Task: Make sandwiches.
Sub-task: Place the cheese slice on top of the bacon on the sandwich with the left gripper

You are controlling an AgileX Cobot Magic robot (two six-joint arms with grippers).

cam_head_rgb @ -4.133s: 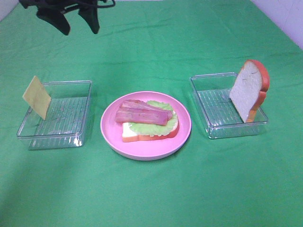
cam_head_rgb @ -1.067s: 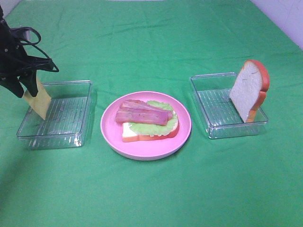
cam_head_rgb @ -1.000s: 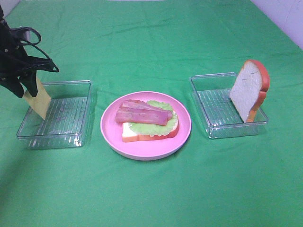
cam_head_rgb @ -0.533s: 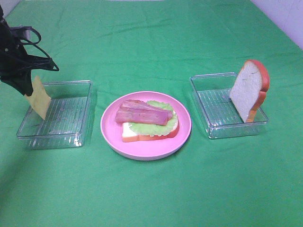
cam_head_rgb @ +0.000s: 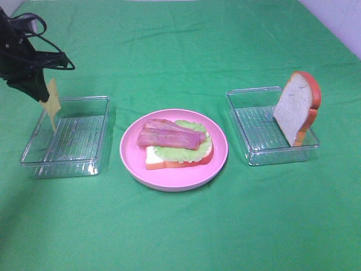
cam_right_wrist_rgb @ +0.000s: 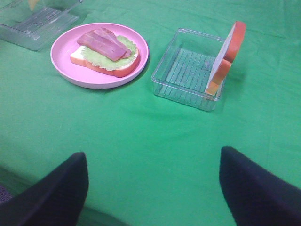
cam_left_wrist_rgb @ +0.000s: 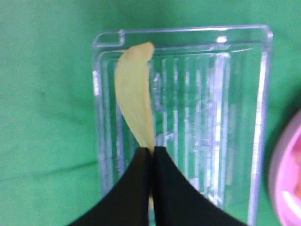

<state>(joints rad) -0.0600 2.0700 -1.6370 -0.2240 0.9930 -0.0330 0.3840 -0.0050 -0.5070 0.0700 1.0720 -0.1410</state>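
Note:
On the pink plate (cam_head_rgb: 217, 155) lies a partly built sandwich (cam_head_rgb: 175, 147): a bread slice with orange-red crust, pale green lettuce and reddish-brown bacon strips on top. It also shows in the right wrist view as the sandwich (cam_right_wrist_rgb: 107, 51). My left gripper (cam_head_rgb: 39, 93) is shut on the yellow cheese square (cam_head_rgb: 52, 104), which hangs edge-on over the left clear tray (cam_head_rgb: 84, 164). The left wrist view shows the cheese (cam_left_wrist_rgb: 134, 101) over the clear tray. A second bread slice (cam_head_rgb: 296, 107) leans upright in the right clear tray (cam_head_rgb: 251, 132). My right gripper (cam_right_wrist_rgb: 153, 188) stands open, far from everything.
Green cloth covers the whole table. The two clear trays flank the plate, left and right. A pale wall edge shows at the far right corner.
My left gripper has shut on the cheese square and lifted it up off the tray's left wall; it now hangs turned edge-on. The right arm has not moved.

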